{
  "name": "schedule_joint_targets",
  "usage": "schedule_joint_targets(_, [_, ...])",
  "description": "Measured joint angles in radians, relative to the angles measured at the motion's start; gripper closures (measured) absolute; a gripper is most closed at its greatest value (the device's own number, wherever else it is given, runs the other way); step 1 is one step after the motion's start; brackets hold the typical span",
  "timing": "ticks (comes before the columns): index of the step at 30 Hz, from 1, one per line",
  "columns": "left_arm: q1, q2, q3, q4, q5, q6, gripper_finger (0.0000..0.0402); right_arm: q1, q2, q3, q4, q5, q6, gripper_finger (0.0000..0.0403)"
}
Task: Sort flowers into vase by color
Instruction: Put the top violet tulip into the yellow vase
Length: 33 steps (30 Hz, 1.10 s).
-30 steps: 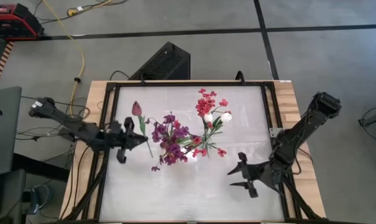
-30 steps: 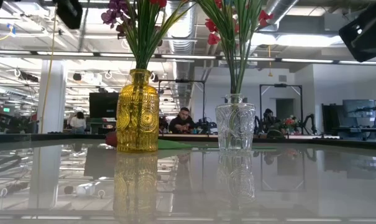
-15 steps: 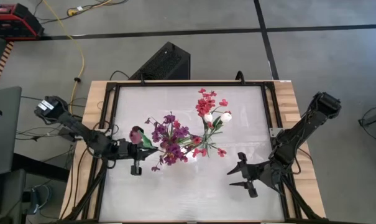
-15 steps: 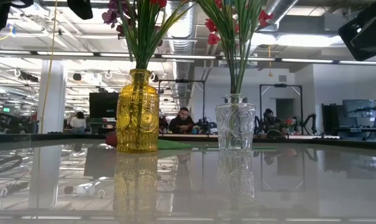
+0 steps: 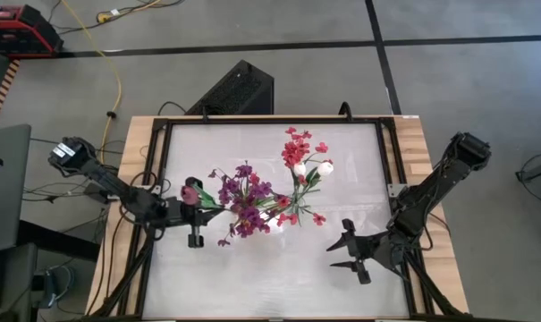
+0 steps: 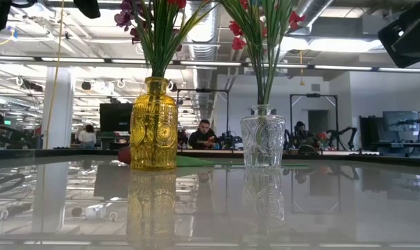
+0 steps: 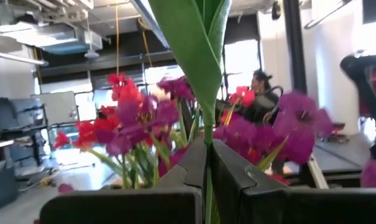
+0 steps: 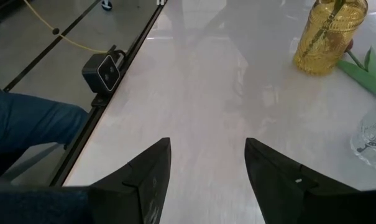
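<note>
Left end effector holds a dark pink bud beside the purple bunch

Nearest, the right end effector [image 5: 349,253] hangs spread and empty over the worktop [image 5: 342,152]. Farther left, the left end effector [image 5: 195,207] pinches a green stem [image 7: 208,186], its dark pink bud [image 5: 190,190] just left of the purple flowers [image 5: 244,201] in the yellow vase [image 6: 153,125]; red flowers [image 5: 299,148] fill the clear vase [image 6: 262,142].

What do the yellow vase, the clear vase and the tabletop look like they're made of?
The yellow vase looks like amber-tinted pressed glass: translucent, glossy, with a raised pattern. The clear vase looks like cut or pressed clear glass, its facets catching light; it might be plastic. The tabletop has a smooth, glossy whitish surface that mirrors both vases, possibly glass or acrylic.
</note>
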Motion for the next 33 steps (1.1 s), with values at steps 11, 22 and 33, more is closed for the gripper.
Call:
schedule_joint_targets(11, [0.050,0.000,0.000,-0.061,-0.005,-0.068,0.0401,0.000,0.000,0.000,0.000,0.000,-0.001,0.0171])
schedule_joint_targets(22, [0.106,0.059,0.000,-0.073,0.027,-0.153,0.0401,0.000,0.000,0.000,-0.001,-0.001,-0.001,0.0171])
schedule_joint_targets(33, [0.109,0.059,0.001,-0.256,-0.027,-0.317,0.0401,0.000,0.000,0.000,-0.003,-0.001,-0.004,0.0171])
